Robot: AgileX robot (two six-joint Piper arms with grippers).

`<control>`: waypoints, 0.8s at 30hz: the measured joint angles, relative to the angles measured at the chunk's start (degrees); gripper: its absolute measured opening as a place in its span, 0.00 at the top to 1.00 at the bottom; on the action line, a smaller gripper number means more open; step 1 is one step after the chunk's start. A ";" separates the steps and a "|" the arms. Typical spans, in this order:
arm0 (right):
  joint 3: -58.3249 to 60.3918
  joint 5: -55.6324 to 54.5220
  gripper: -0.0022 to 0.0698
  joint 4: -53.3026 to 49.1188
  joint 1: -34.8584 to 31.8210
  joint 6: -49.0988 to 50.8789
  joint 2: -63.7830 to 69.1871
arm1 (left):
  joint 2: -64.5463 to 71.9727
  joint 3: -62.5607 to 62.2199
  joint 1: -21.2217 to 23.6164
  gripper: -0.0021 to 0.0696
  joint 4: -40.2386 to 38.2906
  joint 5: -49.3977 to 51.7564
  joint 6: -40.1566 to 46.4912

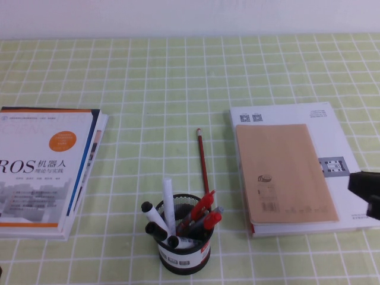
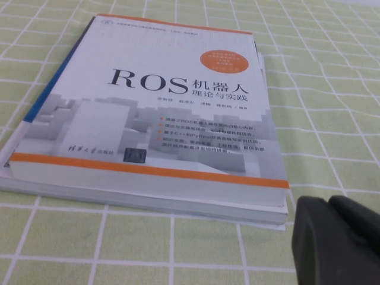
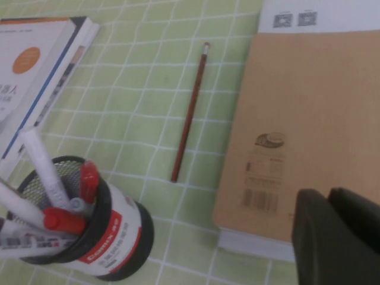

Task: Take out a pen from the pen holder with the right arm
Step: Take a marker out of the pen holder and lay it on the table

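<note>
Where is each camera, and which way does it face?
High view: raised, robot's side, looking down at the table; right gripper beside the notebook.
Left wrist view: on left arm, facing the ROS book; left gripper near its corner.
Right wrist view: on right arm, facing the pen holder and pencil; right gripper shut.
High and right wrist share the pen holder.

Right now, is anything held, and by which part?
Nothing. Right gripper, shut and empty, hangs by the tan paper notebook; left gripper, by the white ROS book, also carries nothing.
</note>
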 joint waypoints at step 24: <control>3.97 -40.87 0.48 -26.27 47.62 12.33 12.52 | 0.00 0.00 0.00 0.98 0.00 0.00 0.00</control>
